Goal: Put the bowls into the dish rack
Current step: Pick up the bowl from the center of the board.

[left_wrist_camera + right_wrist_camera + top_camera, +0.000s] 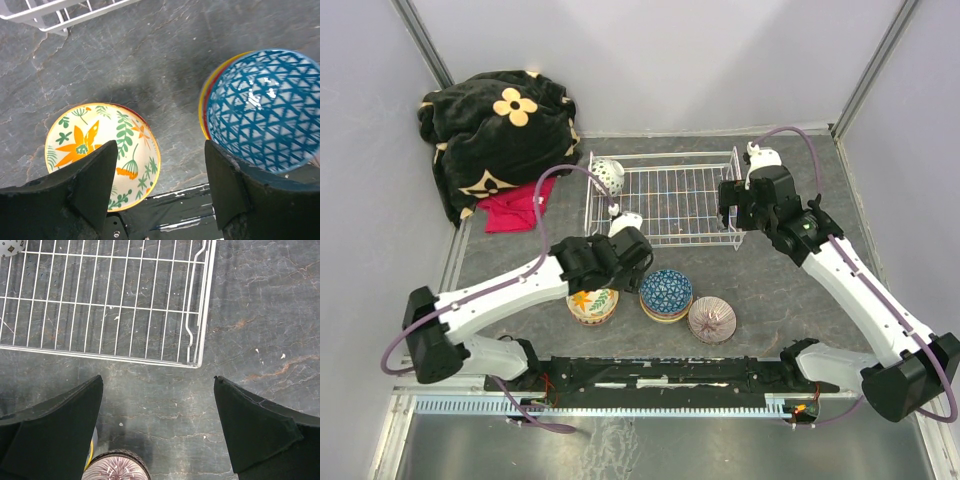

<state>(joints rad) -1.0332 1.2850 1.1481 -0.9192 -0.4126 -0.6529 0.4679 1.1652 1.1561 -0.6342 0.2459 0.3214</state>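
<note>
Dish rack [665,205]: white wire, stands toward far side of grey stone-look worktop [790,290].

Dotted bowl [608,175]: b/w, lies tilted in rack's far-left corner, leans on wire wall. Only bowl seen inside rack.

Floral bowl [95,140]: cream w/ orange flowers, green leaves, yellow rim. Stands upright on worktop just in front of rack's near-left corner, outside it. Red rim peeks from under it, so looks stacked on another.

Blue bowl [265,107]: blue-white triangle pattern, in front of rack's near edge, right of floral bowl, w/ a gap between. Tops a stack; yellow & red rims show below.

Pink bowl [711,318]: striped, further from rack, just beside blue bowl's right; touching or not, can't tell.

L pincer [160,150]: released, jaws spread wide, grasps nothing. Hangs in front of rack's near-left corner, over gap betw. floral & blue bowls. In wrist view one finger [95,172] overlaps floral bowl's rim, the other sits by blue stack; contact not clear.

R pincer [157,405]: released too, jaws wide, empty. Hangs at rack's near-right corner, bare worktop betw. fingers.

Blanket [500,125]: black w/ tan flowers, heaped far-left of rack. Red cloth [515,212]: pokes out at its near edge, left of rack.
</note>
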